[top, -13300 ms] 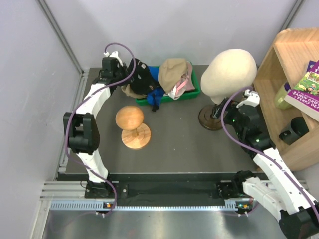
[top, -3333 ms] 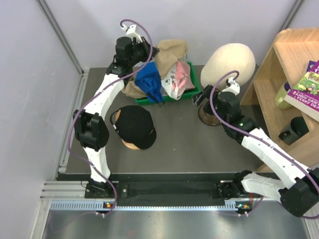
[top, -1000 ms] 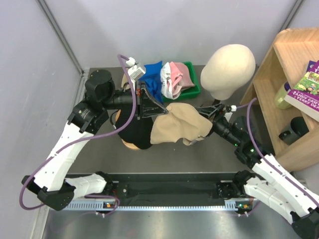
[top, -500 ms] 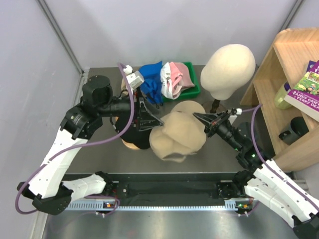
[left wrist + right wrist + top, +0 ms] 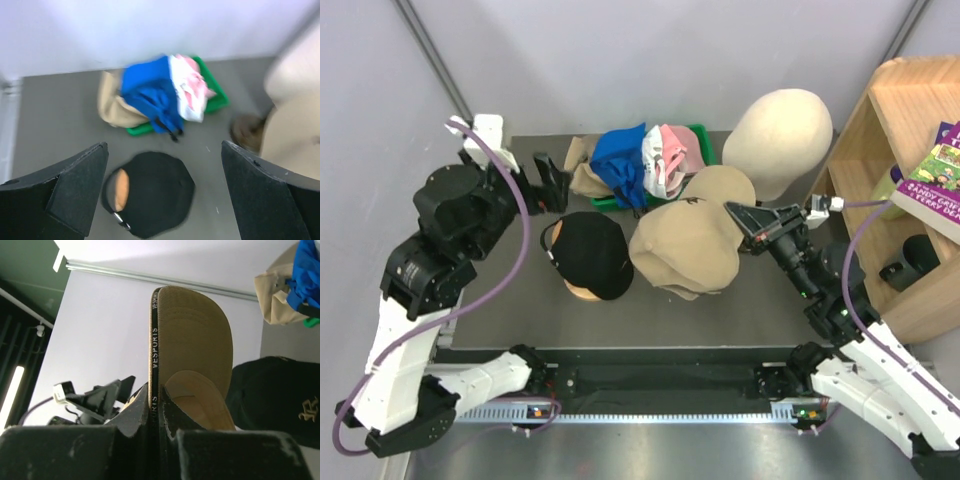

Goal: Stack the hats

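A khaki-brown hat (image 5: 682,247) hangs just right of the black hat (image 5: 590,252), which sits on the round wooden stand. My right gripper (image 5: 738,218) is shut on the khaki hat's right edge; in the right wrist view its jaws (image 5: 155,396) pinch the hat's inner band (image 5: 156,340). My left gripper (image 5: 548,184) is open, holds nothing and has pulled back to the left of the green bin (image 5: 704,183). In the left wrist view its fingers (image 5: 80,185) frame the black hat (image 5: 150,192). Blue (image 5: 620,160), pink and white (image 5: 668,155) and tan (image 5: 582,178) hats lie in the bin.
A cream mannequin head (image 5: 778,128) on a dark base stands at the back right, close behind the right gripper. A wooden shelf (image 5: 880,130) with a book and a bottle lines the right side. Grey walls close the back and left.
The left gripper opened, let go of the khaki hat and withdrew left. The right gripper shut on the hat's edge and now holds it alone; the hat moved back and to the right.
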`<state>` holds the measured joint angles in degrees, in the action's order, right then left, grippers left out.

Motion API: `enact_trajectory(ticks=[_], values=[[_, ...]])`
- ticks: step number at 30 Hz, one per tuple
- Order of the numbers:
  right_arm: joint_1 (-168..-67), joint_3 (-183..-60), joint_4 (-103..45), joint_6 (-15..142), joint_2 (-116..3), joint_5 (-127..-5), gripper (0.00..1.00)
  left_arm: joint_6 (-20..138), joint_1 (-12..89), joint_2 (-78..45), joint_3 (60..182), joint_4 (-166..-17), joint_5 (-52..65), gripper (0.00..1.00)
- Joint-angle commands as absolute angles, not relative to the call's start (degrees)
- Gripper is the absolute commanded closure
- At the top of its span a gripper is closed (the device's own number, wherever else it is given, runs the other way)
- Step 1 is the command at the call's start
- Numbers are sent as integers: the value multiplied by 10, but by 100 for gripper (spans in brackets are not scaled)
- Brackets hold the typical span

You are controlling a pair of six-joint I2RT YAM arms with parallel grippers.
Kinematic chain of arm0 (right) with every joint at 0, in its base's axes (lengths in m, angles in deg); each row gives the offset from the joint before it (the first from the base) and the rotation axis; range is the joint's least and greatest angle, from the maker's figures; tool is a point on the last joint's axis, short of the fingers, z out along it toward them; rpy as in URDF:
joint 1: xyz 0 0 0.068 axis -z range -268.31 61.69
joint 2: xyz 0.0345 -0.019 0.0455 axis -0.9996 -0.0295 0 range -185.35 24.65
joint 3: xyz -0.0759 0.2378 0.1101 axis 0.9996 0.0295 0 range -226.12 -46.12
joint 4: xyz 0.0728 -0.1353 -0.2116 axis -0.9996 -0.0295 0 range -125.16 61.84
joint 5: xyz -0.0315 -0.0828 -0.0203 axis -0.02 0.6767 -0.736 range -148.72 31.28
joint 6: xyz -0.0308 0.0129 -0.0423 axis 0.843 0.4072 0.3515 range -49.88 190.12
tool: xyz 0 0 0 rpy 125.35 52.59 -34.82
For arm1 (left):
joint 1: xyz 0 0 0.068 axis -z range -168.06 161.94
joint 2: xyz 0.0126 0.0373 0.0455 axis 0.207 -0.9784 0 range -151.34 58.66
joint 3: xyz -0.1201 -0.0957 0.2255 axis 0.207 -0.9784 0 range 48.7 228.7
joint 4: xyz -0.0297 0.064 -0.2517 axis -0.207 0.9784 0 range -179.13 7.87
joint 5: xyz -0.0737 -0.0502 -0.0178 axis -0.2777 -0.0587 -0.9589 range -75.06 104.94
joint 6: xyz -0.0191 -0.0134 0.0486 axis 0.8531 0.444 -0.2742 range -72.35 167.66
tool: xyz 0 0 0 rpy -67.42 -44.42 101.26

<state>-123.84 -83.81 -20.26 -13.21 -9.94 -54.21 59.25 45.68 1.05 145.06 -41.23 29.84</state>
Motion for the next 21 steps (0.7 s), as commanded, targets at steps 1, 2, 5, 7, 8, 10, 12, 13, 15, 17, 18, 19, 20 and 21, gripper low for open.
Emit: enact_trajectory(ticks=[1,2,5,7,8,10,12,13,15,17,18,19,20,21], values=[[-1285,-900,-73,-74,-166,-527,100,608,457,-58,1551,-413,453,1],[-1299,-916,-59,-67,-181,-523,100,607,457,-66,1567,-422,458,1],[-1360,-939,6,-61,-243,-498,100,608,457,-95,1626,-432,485,1],[-1401,-950,45,-61,-300,-489,100,606,457,-89,1630,-467,509,1],[-1414,-965,78,-60,-320,-488,100,605,457,-86,1626,-478,513,1],[-1451,-986,103,-55,-382,-485,100,597,457,-74,1616,-508,521,1],[-1474,-1021,137,-51,-444,-496,100,583,457,-72,1617,-512,525,1],[-1478,-1039,154,-57,-464,-501,100,578,457,-72,1617,-512,526,1],[-1485,-1056,201,-69,-525,-522,100,568,457,-70,1617,-505,528,1],[-1486,-1092,217,-68,-575,-545,100,567,457,-68,1613,-502,527,1],[-1487,-1105,219,-60,-590,-553,100,567,457,-63,1609,-502,527,1],[-1486,-1131,216,-45,-602,-561,100,568,457,-61,1605,-504,527,1],[-1483,-1139,212,-40,-624,-568,100,567,457,-59,1596,-505,527,1],[-1479,-1145,218,-41,-636,-572,100,566,457,-54,1592,-506,527,1]])
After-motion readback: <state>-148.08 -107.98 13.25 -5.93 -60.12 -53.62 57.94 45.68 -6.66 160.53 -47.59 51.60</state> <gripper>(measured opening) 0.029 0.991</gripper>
